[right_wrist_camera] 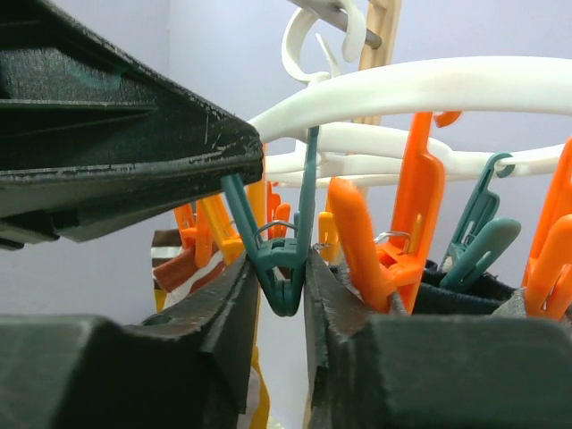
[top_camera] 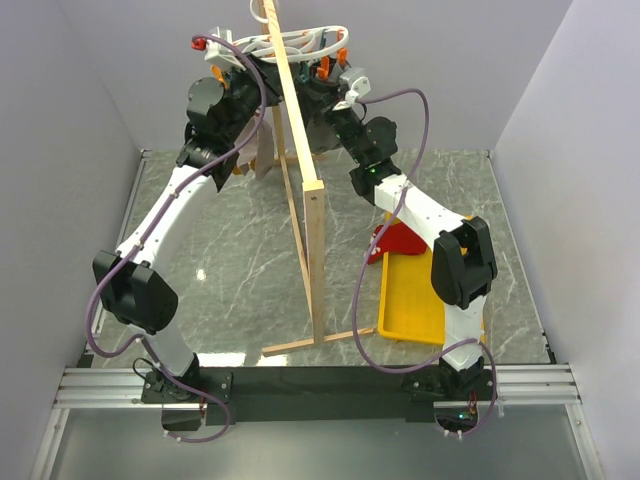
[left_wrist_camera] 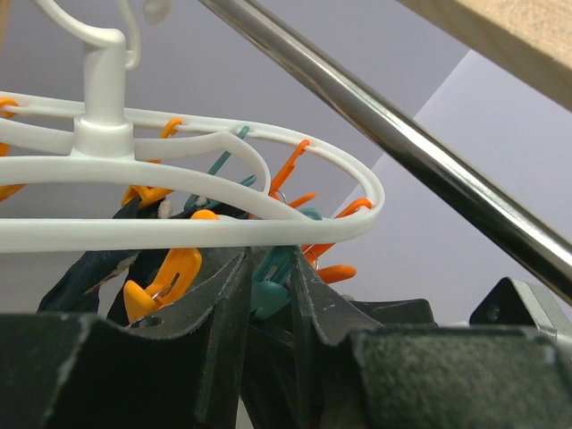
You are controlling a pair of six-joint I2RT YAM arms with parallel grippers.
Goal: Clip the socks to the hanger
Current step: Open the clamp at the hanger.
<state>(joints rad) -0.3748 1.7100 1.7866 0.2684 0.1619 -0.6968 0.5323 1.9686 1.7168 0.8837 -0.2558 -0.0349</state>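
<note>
A grey marble table (top_camera: 240,250) is closed in by pale walls on three sides. Open room is left on it to the left of the wooden rack (top_camera: 316,240); to the right of the rack a yellow tray (top_camera: 410,300) is placed. The white hanger (top_camera: 322,33) is hung on a metal rod (left_wrist_camera: 402,152) at the top of the rack. The red socks (top_camera: 396,243) are seen on the table right of the rack, touching the tray's far corner, partly hidden under the right arm and well apart from both grippers. The right gripper (right_wrist_camera: 282,277) is closed on a teal clip (right_wrist_camera: 284,268) under the hanger. In the narrow gap of the left gripper (left_wrist_camera: 268,264) the same teal clip (left_wrist_camera: 266,290) is seen; whether it is squeezed cannot be told. Both arms are stretched up, one on each side of the rack.
</note>
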